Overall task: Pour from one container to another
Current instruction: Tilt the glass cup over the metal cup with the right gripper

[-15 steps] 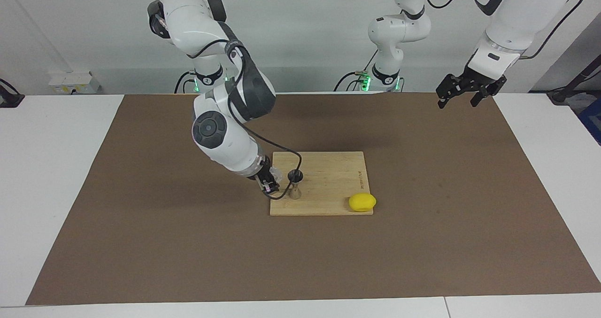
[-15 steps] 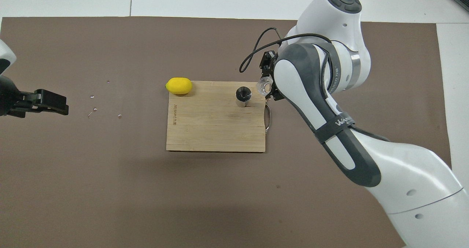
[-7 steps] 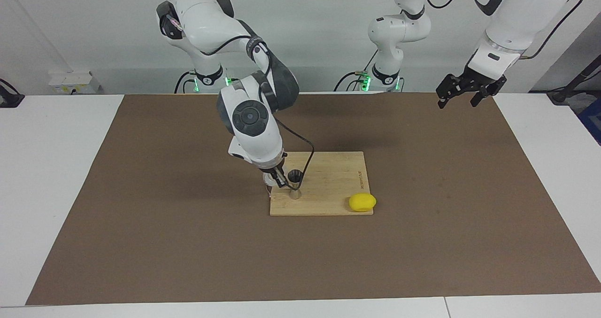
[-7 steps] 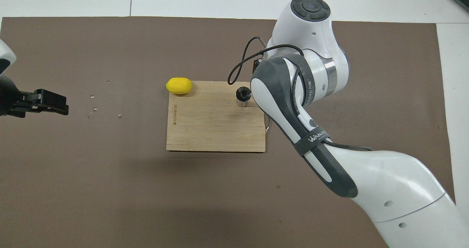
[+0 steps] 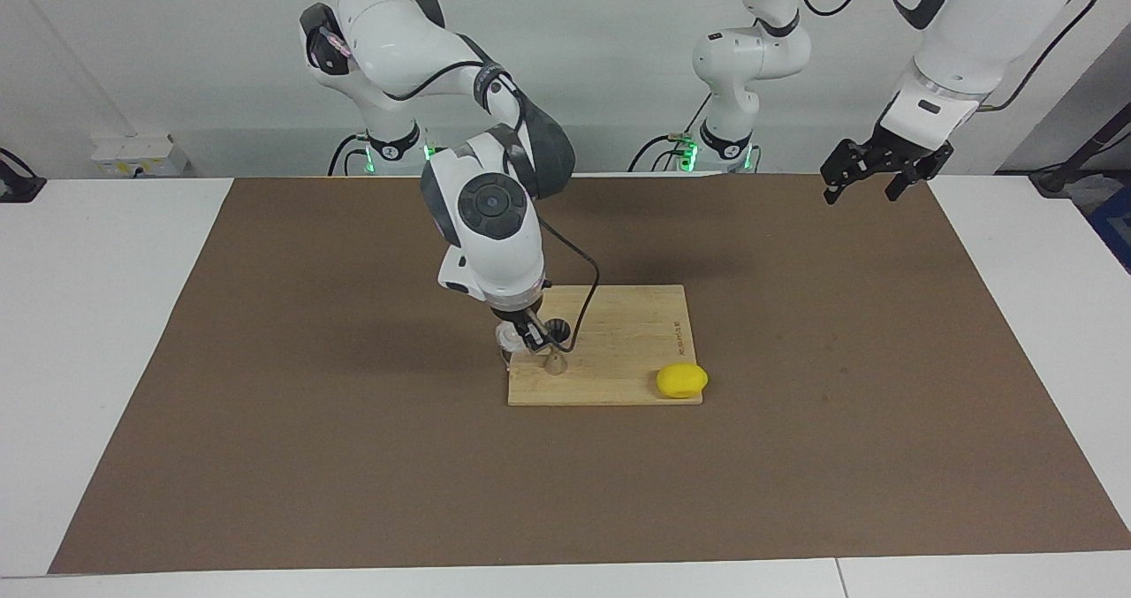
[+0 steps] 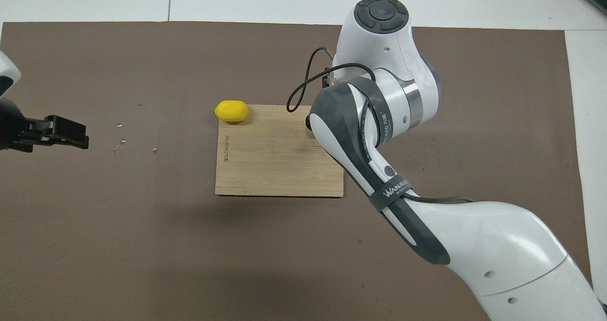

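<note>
Glass cup, facing view: clamped in the right gripper, tipped at the jigger rim, above the cutting board. Lemon sits at the board's corner. Left gripper waits raised, fingers apart.

Overhead view: right arm hides the cup; jigger edge shows.

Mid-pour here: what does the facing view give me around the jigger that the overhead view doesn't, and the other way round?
Only the facing view shows the right hand holding the glass cup beside the jigger; overhead, the right arm covers them. Only the overhead view shows small droplets on the mat near the waiting left hand. Both show the cutting board and the lemon at its corner.
</note>
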You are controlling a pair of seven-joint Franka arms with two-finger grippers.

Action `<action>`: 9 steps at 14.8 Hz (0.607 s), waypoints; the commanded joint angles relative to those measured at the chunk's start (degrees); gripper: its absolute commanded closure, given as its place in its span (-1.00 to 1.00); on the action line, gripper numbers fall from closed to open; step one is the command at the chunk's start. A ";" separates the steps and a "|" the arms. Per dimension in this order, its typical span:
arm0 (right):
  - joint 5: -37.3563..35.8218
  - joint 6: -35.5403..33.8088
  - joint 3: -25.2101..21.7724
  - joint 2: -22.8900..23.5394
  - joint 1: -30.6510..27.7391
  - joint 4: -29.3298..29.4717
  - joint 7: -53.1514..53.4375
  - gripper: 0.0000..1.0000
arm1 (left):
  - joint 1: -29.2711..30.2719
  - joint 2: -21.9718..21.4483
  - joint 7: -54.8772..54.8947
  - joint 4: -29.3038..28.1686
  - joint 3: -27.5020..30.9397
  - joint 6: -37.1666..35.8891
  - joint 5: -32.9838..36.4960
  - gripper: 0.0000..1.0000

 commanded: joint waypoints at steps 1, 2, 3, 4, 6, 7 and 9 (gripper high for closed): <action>-2.21 -1.25 0.38 1.78 0.55 3.34 1.20 1.00 | 0.86 -0.90 0.71 -0.85 -0.41 -0.45 -0.23 -1.00; -3.17 -1.25 0.38 2.13 0.63 3.69 1.20 1.00 | 0.86 -0.90 0.71 -0.85 -0.41 -0.45 -0.23 -1.00; -3.61 -1.25 0.56 2.31 0.63 4.21 1.20 1.00 | 0.86 -0.90 0.71 -0.85 -0.41 -0.45 -0.23 -1.00; -4.05 -1.25 0.65 2.39 0.72 4.57 1.12 1.00 | 0.86 -0.90 0.71 -0.85 -0.41 -0.45 -0.23 -1.00; -5.80 -1.25 0.73 2.48 1.51 4.84 0.59 1.00 | 0.86 -0.90 0.71 -0.85 -0.41 -0.45 -0.23 -1.00; -6.42 -1.25 0.73 2.48 1.95 4.92 0.50 1.00 | 0.86 -0.90 0.71 -0.76 -0.41 -0.45 -0.23 -1.00; -7.48 -1.08 0.73 2.57 2.30 5.27 0.41 1.00 | 0.86 -0.90 0.71 -0.85 -0.41 -0.45 -0.23 -1.00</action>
